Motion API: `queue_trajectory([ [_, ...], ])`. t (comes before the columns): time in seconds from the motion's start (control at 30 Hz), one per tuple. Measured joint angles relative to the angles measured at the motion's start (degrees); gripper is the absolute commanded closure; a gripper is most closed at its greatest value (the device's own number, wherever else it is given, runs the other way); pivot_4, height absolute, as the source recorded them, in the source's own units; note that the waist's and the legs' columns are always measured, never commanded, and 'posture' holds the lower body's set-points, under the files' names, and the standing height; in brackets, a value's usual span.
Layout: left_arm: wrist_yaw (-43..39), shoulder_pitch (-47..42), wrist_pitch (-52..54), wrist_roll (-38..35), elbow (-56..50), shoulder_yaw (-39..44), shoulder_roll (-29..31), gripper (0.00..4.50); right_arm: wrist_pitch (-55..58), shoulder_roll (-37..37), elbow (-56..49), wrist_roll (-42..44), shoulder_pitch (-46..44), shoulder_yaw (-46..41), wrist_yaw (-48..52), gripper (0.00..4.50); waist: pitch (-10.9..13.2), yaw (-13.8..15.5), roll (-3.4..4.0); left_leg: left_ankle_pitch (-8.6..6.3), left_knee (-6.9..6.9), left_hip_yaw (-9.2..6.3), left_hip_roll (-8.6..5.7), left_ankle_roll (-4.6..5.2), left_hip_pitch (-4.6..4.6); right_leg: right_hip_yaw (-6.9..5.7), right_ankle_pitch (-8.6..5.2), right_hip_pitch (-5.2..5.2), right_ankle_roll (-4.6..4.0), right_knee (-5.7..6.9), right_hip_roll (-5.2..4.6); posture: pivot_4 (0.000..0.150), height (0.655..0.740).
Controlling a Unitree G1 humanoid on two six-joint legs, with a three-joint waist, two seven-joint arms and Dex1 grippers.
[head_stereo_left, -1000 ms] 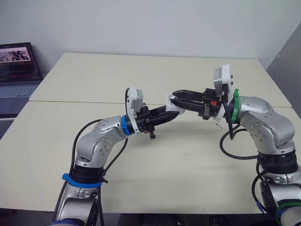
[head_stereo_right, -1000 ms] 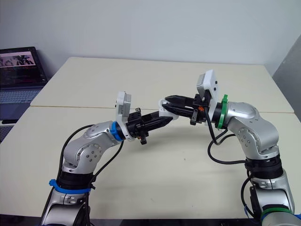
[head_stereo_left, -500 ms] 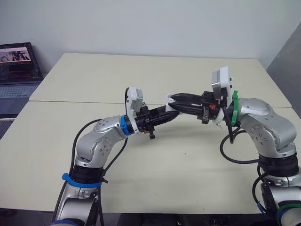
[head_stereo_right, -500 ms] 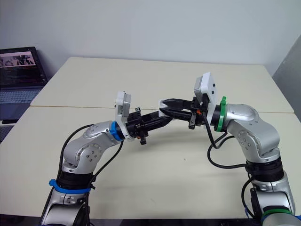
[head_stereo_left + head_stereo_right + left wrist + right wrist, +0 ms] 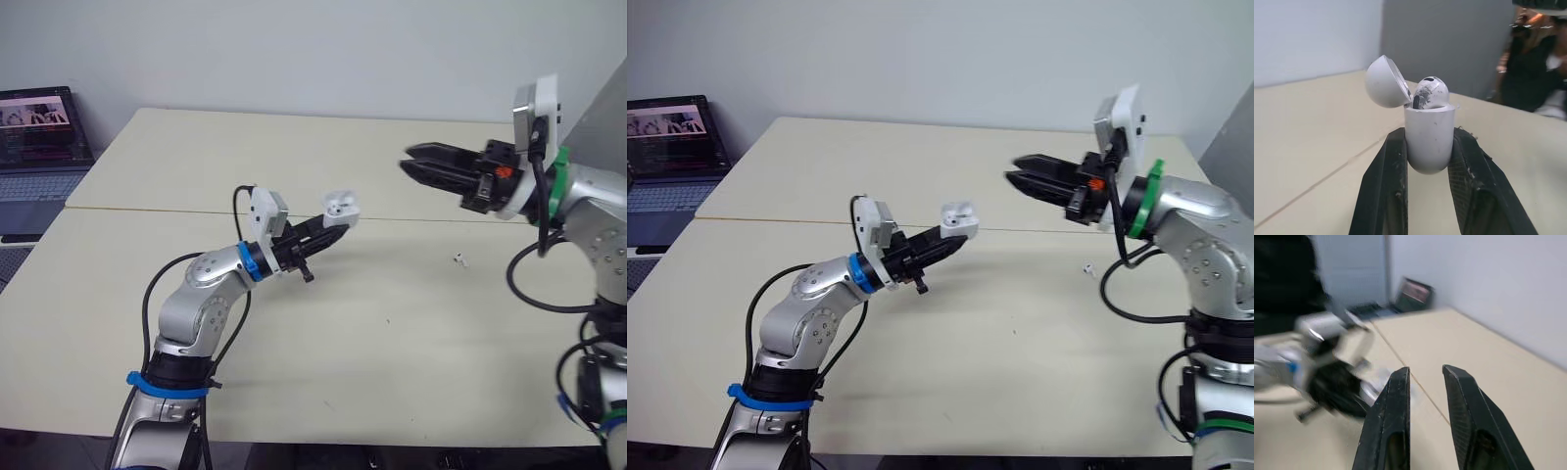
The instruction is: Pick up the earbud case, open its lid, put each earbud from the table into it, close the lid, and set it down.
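Over the worktop, the case is open and half filled.
The left tool pinches its lower body; the right tool hangs empty, slightly spread. The lid is tipped back beside a seated earbud. The loose earbud lies on the worktop, well apart from the case; it looks tiny, light and slippery, so pinch it gently across its stem.
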Motion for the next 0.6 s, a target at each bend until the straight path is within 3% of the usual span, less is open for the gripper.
queue_trajectory([
  [0.1, 2.1, 2.8, -0.8, 0.7, -0.8, 0.8, -0.3, 3.77, -2.7, -4.8, 8.7, -8.7, 4.8, 3.7, 0.7, 3.06, 0.0, 0.1, 0.00, 0.00, 0.01, 0.14, 0.00, 0.00, 0.01, 0.13, 0.00, -0.03, 0.03, -0.01, -0.01, 0.150, 0.7400],
  [0.2, 3.7, 4.5, -0.8, 0.9, -2.7, 0.0, -1.5, 3.77, -5.0, -4.6, 15.0, -13.7, 6.5, 6.6, 0.7, 2.17, 0.0, -0.3, 0.00, 0.00, 0.01, 0.14, 0.02, 0.00, 0.04, 0.15, 0.00, -0.06, 0.05, 0.11, 0.02, 0.150, 0.7400],
  [0.6, 7.1, 6.8, 0.5, 0.8, -7.1, -0.7, -1.3, 3.77, -12.8, 5.1, 29.3, -27.1, 6.8, 13.1, -4.4, 2.17, 0.0, -0.7, 0.00, 0.02, 0.02, 0.15, 0.02, 0.00, 0.18, 0.19, -0.11, 0.02, 0.23, 0.20, 0.08, 0.150, 0.7400],
])
